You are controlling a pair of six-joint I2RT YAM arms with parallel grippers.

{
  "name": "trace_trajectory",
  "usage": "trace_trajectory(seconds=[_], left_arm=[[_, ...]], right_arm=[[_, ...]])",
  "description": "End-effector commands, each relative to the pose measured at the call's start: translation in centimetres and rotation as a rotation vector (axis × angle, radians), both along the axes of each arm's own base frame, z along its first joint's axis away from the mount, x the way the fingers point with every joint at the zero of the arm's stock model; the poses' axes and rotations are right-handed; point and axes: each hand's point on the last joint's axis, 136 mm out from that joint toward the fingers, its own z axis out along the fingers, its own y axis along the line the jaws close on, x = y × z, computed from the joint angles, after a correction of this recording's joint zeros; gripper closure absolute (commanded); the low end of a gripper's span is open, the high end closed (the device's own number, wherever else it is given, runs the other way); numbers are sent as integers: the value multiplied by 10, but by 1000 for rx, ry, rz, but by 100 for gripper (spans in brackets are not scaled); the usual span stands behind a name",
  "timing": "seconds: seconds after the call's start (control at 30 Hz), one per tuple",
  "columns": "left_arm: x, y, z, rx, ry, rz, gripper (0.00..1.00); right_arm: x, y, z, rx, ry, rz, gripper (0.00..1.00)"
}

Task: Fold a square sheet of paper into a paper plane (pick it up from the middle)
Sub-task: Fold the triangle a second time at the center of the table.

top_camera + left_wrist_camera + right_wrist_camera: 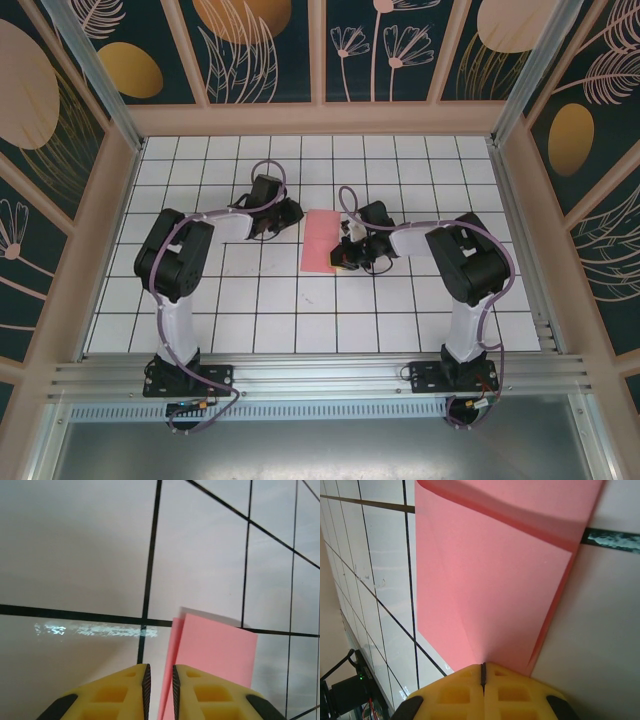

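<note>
Here's the white gridded bench [200,300], and lying flat on it is the sheet [320,240], directly between the two hands. It's no longer a square. It reads as a long rectangle, two layers stacked with the edges slightly off, so I'd call the first fold in half done.

No point, no wings, no slanted creases, so nearly all of the plane is left to make. By my reckoning this is an early stage.

The right hand [483,666] has its fingers pressed together, no gap at all. The sheet's edge runs straight into the tips, so it looks clamped on the sheet on the side nearest it. In the right wrist view the top layer bows up a little away from those tips.

The left hand [160,672] sits at the sheet's opposite edge with its fingers a narrow slit apart. A sliver of pink shows in that slit, though I can't tell whether it touches.

As for writing, there's none to read. The sheet is plain, the bench carries only black grid lines, and the yellow fingers are unmarked.
</note>
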Motion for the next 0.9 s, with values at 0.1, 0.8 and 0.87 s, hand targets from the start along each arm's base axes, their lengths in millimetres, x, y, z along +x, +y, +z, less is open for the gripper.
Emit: trace_trajectory(seconds=[0.1,0.8,0.87], left_arm=[[-33,-16,47,-124,-48,-88,78],[-86,-54,-9,-147,79,-170,86],[-86,-55,-14,-146,88,-174,86]], right_arm=[[1,-10,-7,-108,0,-22,93],[61,-16,25,-145,-139,-157,57],[64,-18,21,-161,-134,-163,56]])
